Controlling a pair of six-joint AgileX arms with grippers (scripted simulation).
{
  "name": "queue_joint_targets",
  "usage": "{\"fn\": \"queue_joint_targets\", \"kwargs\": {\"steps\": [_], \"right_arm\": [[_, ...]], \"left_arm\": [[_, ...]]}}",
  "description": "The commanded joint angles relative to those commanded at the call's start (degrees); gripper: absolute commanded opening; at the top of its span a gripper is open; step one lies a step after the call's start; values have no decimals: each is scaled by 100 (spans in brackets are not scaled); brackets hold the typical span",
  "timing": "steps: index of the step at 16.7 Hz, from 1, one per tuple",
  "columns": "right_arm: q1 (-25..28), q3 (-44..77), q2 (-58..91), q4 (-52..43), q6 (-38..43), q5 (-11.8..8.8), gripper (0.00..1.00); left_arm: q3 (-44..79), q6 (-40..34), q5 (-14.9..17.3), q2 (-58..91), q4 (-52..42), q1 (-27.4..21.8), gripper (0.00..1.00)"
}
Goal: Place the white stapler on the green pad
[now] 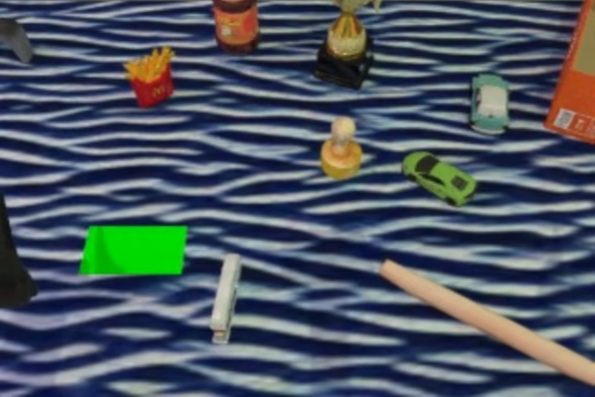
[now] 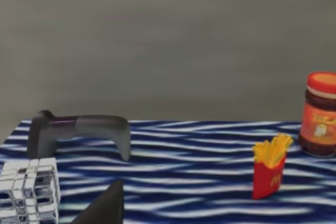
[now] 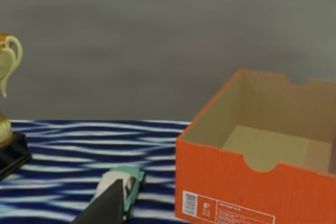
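Observation:
The white stapler (image 1: 226,297) lies flat near the front of the table, lengthwise front to back, its darker end toward the front. The green pad (image 1: 135,250) lies flat just to its left, a small gap apart, with nothing on it. My left arm (image 1: 11,267) is parked at the table's left edge, beside the pad. In the left wrist view one dark fingertip (image 2: 106,205) shows, with a whitish cube just left of it. My right arm is out of the top view. Its wrist view shows one fingertip (image 3: 109,208) in front of a teal toy car (image 3: 127,182). Neither gripper holds anything.
At the back stand a red-lidded jar (image 1: 233,6), a fries carton (image 1: 151,77) and a gold trophy (image 1: 350,6). A wooden stamp (image 1: 341,149), a lime car (image 1: 439,178), a teal car (image 1: 489,102), an orange box (image 1: 578,72), a beige rod (image 1: 483,320) and a grey scanner (image 2: 79,132) are also there.

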Motion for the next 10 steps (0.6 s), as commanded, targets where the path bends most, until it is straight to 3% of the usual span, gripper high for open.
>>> {"fn": "queue_joint_targets", "kwargs": {"steps": [5,10], "right_arm": [[0,0,0,0,0,0,100],[0,0,0,0,0,0,100]], "left_arm": [[352,-133,8,357,-263,-166,100],[1856,-689,-6,2177,-1416,-828,100]]}}
